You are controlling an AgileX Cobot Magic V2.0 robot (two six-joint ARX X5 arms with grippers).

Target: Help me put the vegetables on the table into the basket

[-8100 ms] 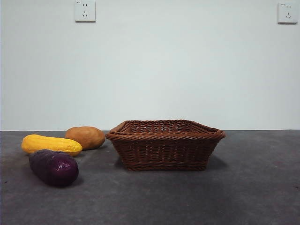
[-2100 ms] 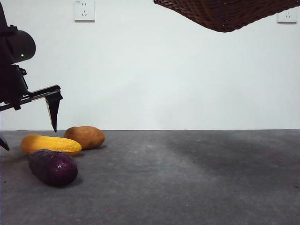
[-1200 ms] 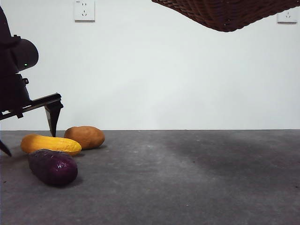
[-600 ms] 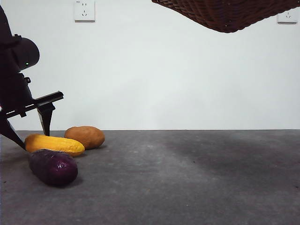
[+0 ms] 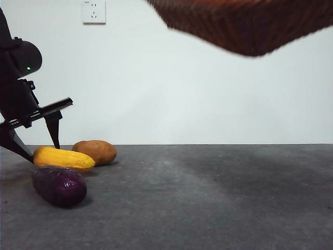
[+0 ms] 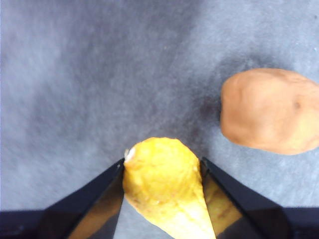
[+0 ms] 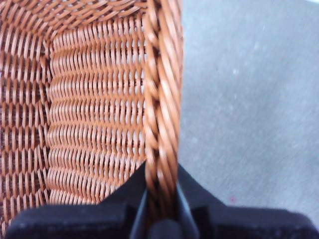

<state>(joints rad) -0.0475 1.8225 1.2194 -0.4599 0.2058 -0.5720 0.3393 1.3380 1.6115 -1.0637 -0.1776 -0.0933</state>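
The table (image 5: 218, 198) is a dark grey, speckled surface running across the lower part of the front view. The basket (image 5: 244, 26), brown woven wicker, hangs in the air at about one o'clock in that view, well above the table, blurred and tilted. The right claw (image 7: 160, 209) is clamped narrow on the basket's braided rim, one jaw inside the wall and one outside.

The left claw (image 5: 36, 146) stands at nine o'clock in the front view, its two black jaws closed on the near end of the corn cob (image 5: 63, 158), which fills the gap between them in the left wrist view (image 6: 167, 189). The cob lies long and yellow, low over the table at about eight o'clock.

The purple vegetable (image 5: 59, 186), glossy and oblong, lies on the table just in front of the cob. The potato (image 5: 94, 152), oval and orange-brown, lies on the table just behind the cob's far end.

A white wall socket (image 5: 94, 11) sits at eleven o'clock.
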